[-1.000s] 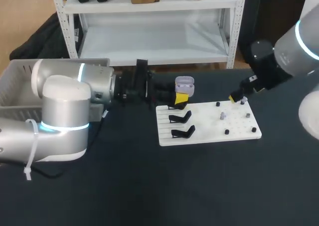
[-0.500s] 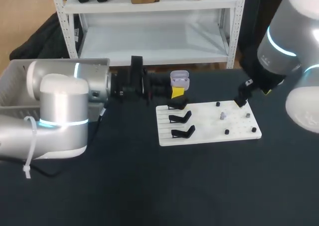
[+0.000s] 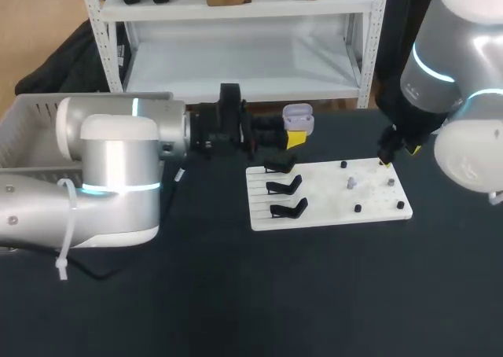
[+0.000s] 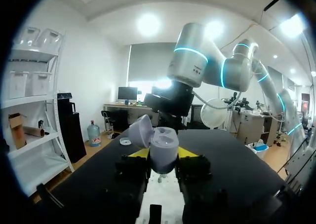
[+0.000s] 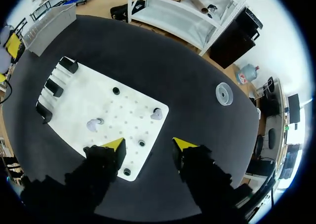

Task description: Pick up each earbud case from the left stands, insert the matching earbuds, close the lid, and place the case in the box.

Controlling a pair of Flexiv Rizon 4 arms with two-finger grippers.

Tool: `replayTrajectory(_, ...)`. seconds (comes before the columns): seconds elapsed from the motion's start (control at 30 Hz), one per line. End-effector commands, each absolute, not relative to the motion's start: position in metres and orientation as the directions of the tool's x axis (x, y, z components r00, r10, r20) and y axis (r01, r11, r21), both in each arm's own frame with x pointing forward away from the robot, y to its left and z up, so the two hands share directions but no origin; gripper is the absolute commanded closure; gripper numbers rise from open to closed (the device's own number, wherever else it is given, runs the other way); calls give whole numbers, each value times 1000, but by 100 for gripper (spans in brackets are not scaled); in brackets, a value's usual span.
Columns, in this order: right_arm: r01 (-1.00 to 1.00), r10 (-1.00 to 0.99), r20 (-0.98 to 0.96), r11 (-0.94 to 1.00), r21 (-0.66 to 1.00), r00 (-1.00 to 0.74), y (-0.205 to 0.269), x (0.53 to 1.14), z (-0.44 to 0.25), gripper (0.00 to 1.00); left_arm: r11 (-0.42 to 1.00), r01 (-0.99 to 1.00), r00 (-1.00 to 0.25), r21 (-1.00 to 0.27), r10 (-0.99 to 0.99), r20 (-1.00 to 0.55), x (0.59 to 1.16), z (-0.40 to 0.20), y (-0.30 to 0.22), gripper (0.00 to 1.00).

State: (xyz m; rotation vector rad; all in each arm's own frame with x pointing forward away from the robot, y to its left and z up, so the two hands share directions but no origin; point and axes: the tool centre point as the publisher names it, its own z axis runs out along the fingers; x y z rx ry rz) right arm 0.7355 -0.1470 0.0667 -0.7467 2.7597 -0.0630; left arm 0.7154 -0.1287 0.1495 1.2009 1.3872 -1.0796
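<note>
Your left gripper (image 4: 163, 153) is clamped on the earbud case (image 4: 161, 146), held just beyond the board's (image 3: 330, 207) far-left corner | right gripper (image 5: 148, 144) hangs spread, empty, over the board's right edge | progress: early; lid open, earbuds (image 5: 94, 124) not yet loaded; closing and boxing remain | case seems upright: long axis vertical, mouth up

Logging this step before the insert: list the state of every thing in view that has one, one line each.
earbud case, lid open, held off the table
left gripper, shut on the earbud case
right gripper, open and empty, above the edge of the white board
black stands, all three empty
earbuds, two loose on the white board, not in the earbud case
</note>
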Motion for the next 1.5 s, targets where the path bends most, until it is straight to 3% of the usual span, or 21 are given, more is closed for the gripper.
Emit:
replayTrajectory(0.03,-489,-499,-228,866,-106,-836,-144,747,62,47,108,993,-51,-36,143,-988,724,146,-141,100)
replayTrajectory(0.4,-474,-493,-192,870,-135,-849,-138,756,50,51,105,994,-53,-37,147,-988,724,146,-142,100)
replayTrajectory(0.6,-516,-540,-156,840,-170,-827,-133,759,42,40,105,994,-53,-37,147,-988,724,146,-142,100)
replayTrajectory(0.77,-521,-547,-146,834,-182,-824,-135,759,39,39,105,994,-53,-37,147,-988,724,146,-142,100)
replayTrajectory(1.03,-526,-553,-122,827,-196,-824,-139,764,32,51,105,994,-53,-37,147,-988,724,146,-142,100)
replayTrajectory(1.5,-506,-532,-115,840,-198,-839,-145,769,24,53,105,994,-53,-37,147,-988,724,146,-142,100)
